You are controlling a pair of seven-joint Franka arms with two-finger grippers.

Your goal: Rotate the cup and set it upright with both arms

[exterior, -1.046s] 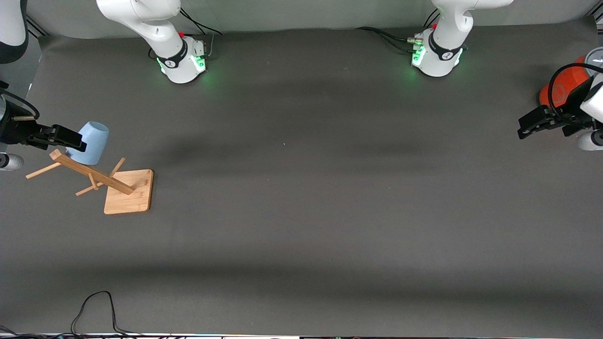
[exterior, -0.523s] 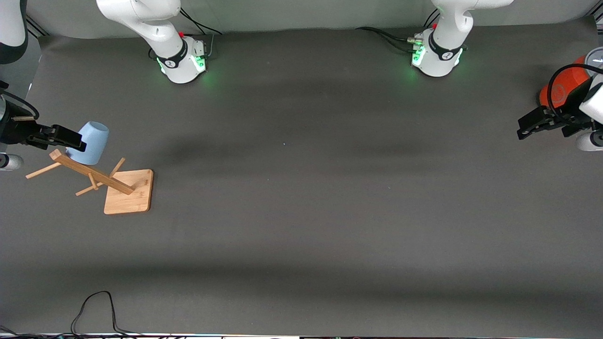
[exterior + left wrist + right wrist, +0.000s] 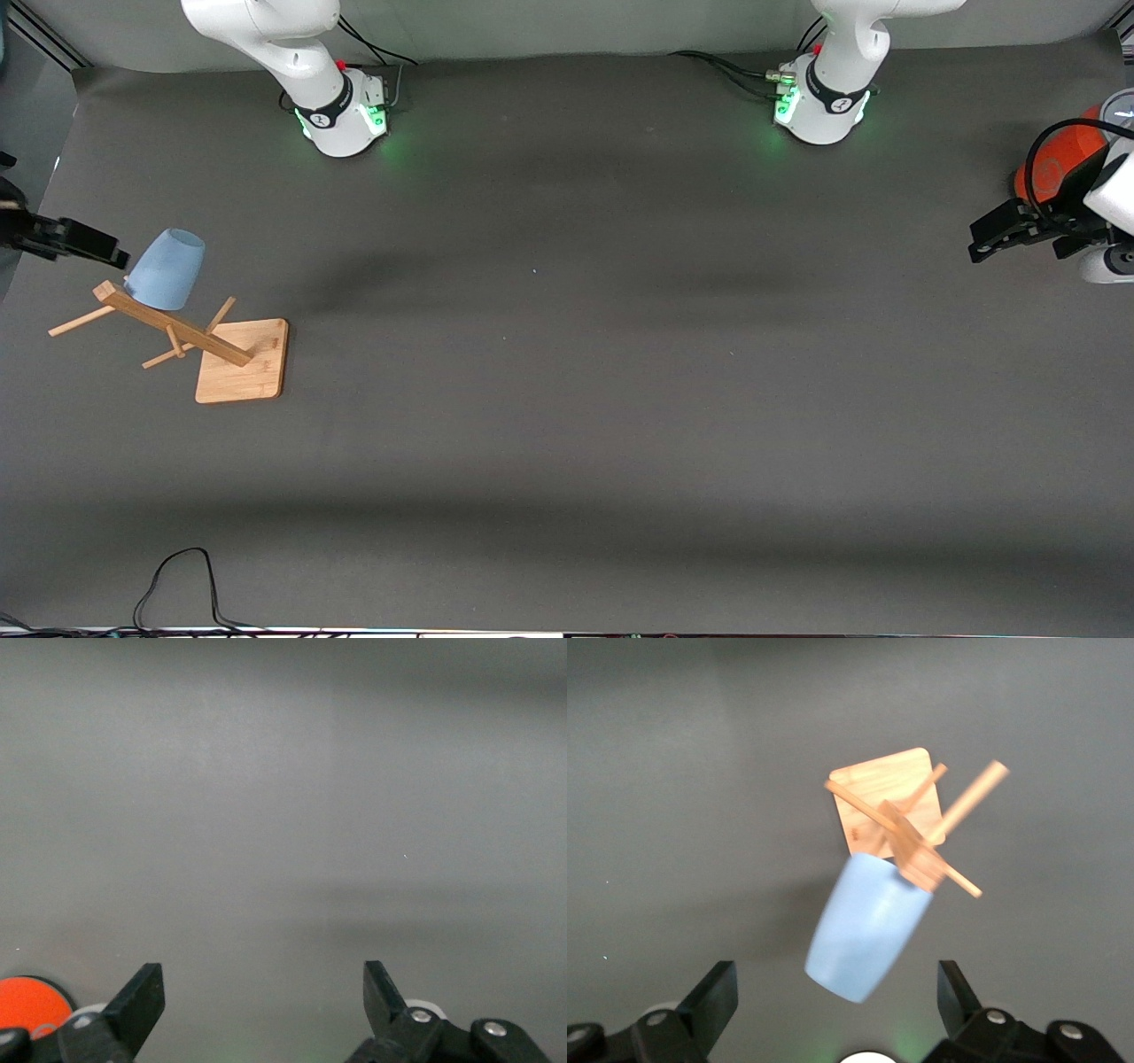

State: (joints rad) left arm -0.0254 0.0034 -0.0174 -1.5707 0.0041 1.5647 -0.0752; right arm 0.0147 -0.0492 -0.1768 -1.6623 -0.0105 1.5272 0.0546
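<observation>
The dark grey counter [image 3: 567, 399] spreads wide under me, mostly bare cloth. At the right arm's end stands a wooden rack [image 3: 241, 359]: a square bamboo base with a post leaning up from it and pegs sticking out to the sides. The pale-blue cup [image 3: 165, 268] hangs on the top of that post, mouth down and tilted, its closed base up and away from the counter's edge at that end. In my right wrist view the end of the post stands in front of the cup's rim, with the rack [image 3: 895, 811] showing past it.

My right gripper [image 3: 78, 240] is up in the air at the right arm's end of the counter, just beside the cup and clear of it. Its jaws are spread wide with nothing between them; the fingers [image 3: 713, 997] stand above and beside the cup without touching it.

My left gripper [image 3: 999, 232] hangs over the left arm's end of the counter, waiting, close to an orange cylinder [image 3: 1059, 164]. Its jaws are also spread and empty, the fingers [image 3: 142, 997] framing bare cloth.
</observation>
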